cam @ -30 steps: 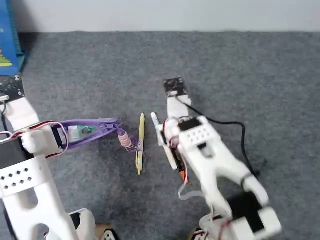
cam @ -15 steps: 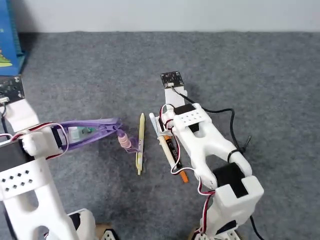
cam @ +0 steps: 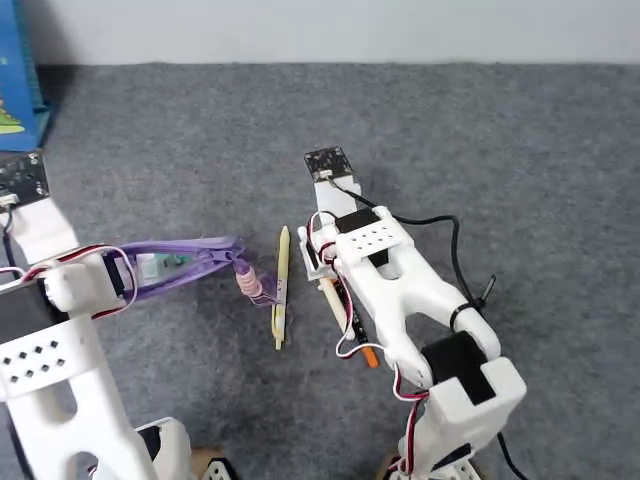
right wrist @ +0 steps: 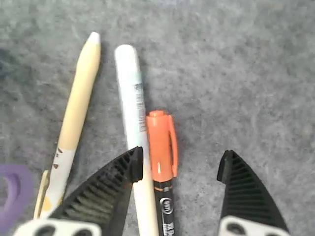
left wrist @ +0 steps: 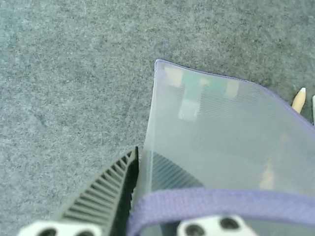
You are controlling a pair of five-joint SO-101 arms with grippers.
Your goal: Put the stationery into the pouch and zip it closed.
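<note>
Grey fuzzy cloth covers the worktop (cam: 520,150), and a pale wall (cam: 330,30) runs along the back. A blue box (cam: 15,90) sits at the far corner on the left side.

The left tool (left wrist: 147,164) is squeezed tight on one edge of the pouch (left wrist: 221,132). The pouch is see-through with purple trim. From above it looks thin, as if it stands on its edge. Something green and white is inside it. A pink charm (cam: 247,280) hangs off the end of the pouch and lies on the cloth, just beside the yellow pen (cam: 282,285).

Three pens lie side by side between the two arms. The yellow pen is the one closest to the pouch. Next to it is a white pen (right wrist: 129,93). Touching the white pen is a black marker (right wrist: 165,214) with an orange cap (right wrist: 162,142).

The right arm (cam: 390,280) is above the white pen and the black marker. The right tool (right wrist: 181,157) is partly open and holds nothing. The orange cap sits between its two fingers, close to one of them. That finger is over the white pen.
</note>
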